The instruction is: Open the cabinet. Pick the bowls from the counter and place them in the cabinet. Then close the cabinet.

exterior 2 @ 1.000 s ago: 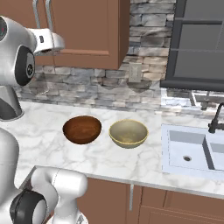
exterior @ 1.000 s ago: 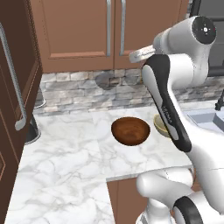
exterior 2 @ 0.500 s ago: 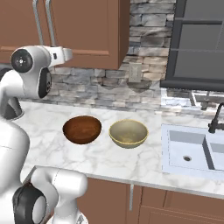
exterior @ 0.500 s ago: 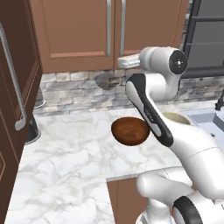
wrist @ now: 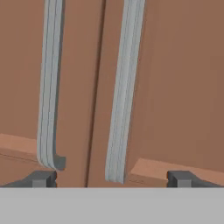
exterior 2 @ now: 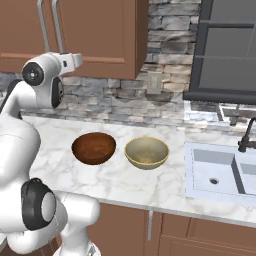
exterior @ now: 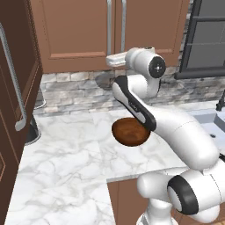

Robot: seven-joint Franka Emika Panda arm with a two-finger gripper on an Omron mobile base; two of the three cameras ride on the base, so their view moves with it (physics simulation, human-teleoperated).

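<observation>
Facing the reddish-brown wooden two-door cabinet, the two-finger gripper stands wide and empty near its silver bar handles. Closing off-centre could, I judge, catch both bars or slip off. On the white marble counter, toward its back edge, the dark wooden bowl and beige bowl sit empty.

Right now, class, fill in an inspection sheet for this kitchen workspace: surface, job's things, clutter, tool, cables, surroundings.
Surface: white marble counter, grey veins.
Job's things: cabinet, both doors shut; dark wooden bowl and beige bowl side by side on the counter, apart, upright.
Clutter: dark, silver-rimmed object on the counter at the left, partly behind the tall door.
Tool: tool open, holding nothing, facing the two silver handles, the right-hand handle between the fingertips.
Cables: nothing seen.
Surroundings: stone backsplash, sink with dark faucet, black-framed unit, dark tall door.
</observation>
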